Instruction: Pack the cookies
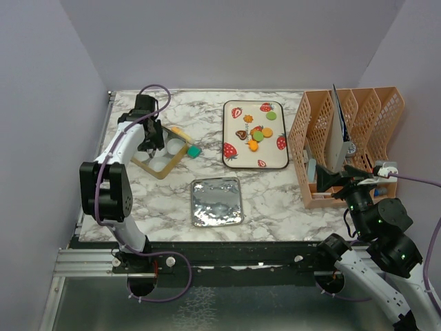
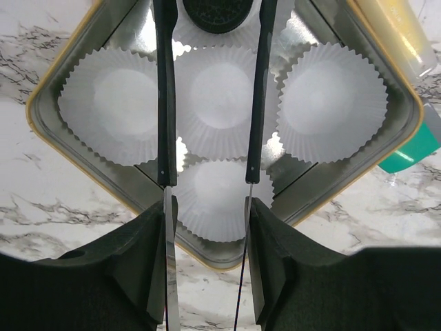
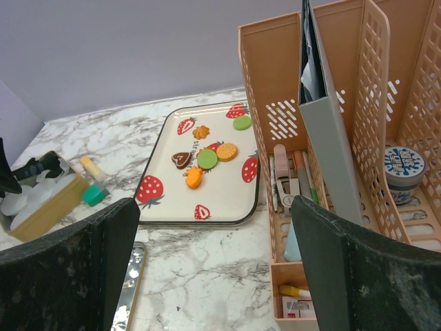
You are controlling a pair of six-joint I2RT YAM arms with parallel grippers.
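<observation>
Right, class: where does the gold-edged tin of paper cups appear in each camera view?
Top view: the tin sits left of centre.
Left wrist: it fills the picture.
Right wrist: at the left edge, partly cut off.
Shared landmark: the teal block beside the tin, in all three.

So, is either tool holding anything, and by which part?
Right tool holds nothing. Left tool is over paper cups and holds nothing either.

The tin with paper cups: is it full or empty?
Almost empty: the tin holds one black cookie; the four white paper cups fully in view hold nothing.
</observation>
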